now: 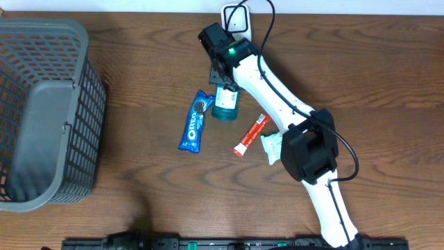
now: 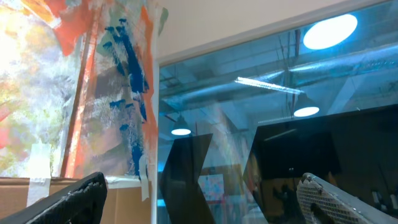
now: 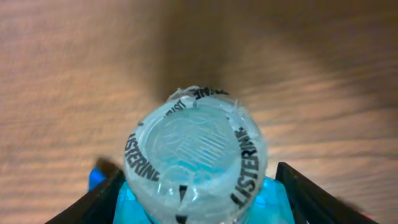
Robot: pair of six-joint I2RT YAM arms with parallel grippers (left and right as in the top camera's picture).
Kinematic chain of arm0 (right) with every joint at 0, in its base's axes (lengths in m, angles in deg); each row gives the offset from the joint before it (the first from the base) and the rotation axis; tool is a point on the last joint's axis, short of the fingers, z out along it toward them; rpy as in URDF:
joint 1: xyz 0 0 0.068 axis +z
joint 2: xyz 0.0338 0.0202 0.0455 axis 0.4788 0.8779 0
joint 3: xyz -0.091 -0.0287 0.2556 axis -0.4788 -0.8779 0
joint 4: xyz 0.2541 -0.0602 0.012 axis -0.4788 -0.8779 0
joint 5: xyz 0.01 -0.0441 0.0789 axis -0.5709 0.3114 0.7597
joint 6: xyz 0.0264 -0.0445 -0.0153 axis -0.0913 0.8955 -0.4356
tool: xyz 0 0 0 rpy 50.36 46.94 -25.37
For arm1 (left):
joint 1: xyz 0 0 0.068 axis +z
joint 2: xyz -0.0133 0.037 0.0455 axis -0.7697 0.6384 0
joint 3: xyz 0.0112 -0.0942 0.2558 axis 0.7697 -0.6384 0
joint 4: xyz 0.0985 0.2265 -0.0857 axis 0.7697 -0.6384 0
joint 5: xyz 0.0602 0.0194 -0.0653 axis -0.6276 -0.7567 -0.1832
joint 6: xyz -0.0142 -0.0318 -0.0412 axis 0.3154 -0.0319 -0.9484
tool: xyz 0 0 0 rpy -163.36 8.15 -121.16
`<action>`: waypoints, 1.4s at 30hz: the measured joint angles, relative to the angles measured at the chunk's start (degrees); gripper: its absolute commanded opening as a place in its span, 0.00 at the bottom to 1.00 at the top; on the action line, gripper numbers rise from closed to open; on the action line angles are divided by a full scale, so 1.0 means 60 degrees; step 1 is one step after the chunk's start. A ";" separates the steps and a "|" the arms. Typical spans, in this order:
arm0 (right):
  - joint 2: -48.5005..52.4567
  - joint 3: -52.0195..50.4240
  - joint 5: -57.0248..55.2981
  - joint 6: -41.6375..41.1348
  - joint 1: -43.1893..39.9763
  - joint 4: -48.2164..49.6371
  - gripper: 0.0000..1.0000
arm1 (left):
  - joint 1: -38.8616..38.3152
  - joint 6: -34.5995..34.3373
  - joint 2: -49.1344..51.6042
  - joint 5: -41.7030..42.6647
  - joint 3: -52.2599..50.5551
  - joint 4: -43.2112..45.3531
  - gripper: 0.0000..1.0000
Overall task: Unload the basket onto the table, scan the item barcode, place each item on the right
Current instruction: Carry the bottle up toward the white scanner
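A wooden bench (image 1: pixel 139 55) is seen from above. The largest thing on it, a grey grid basket (image 1: pixel 41 111), stands well to the left of the right claw (image 1: pixel 223 82), and its slatted walls and floor are shown. A blue packet (image 1: pixel 196 121) printed "OREO" in white is laid flat near that claw, to its left and toward the arm's base. The Listerine bottle (image 3: pixel 196 155), the item of the task, is found right at the claw, with its teal body showing toward the arm's base. Whether it lies flat or is tipped up cannot be told. In the right wrist view its sealed cap is turned to the camera, and "LISTERINE" is read twice around the rim. The right claw is partly closed around the bottle's blue shoulders, with a finger set against each side, so the bottle is gripped. A red stick packet (image 1: pixel 250 135) is laid to the claw's right and toward the base; its print is too small to be read. A white packet (image 1: pixel 270 147) just beside it is half hidden under the arm. The left claw (image 2: pixel 204 183) is spread wide with nothing held.
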 measured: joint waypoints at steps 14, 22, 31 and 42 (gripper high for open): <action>0.0000 0.0033 -0.2696 0.0474 0.0412 0.1424 0.42 | 0.0000 0.0000 0.0000 0.0000 0.0000 -0.0248 0.98; 0.0000 0.0033 -0.3898 0.0634 0.0787 0.2095 0.43 | -0.0007 0.0000 0.0000 0.0000 0.0000 -0.0463 0.98; 0.0000 0.0007 -0.3577 -0.0171 0.0820 0.2328 0.46 | -0.0007 0.0000 0.0000 0.0000 0.0000 -0.0463 0.98; -0.0102 -0.0499 -0.3042 -0.0750 0.0838 0.2637 0.71 | -0.0007 0.0000 0.0000 0.0000 0.0000 -0.0463 0.98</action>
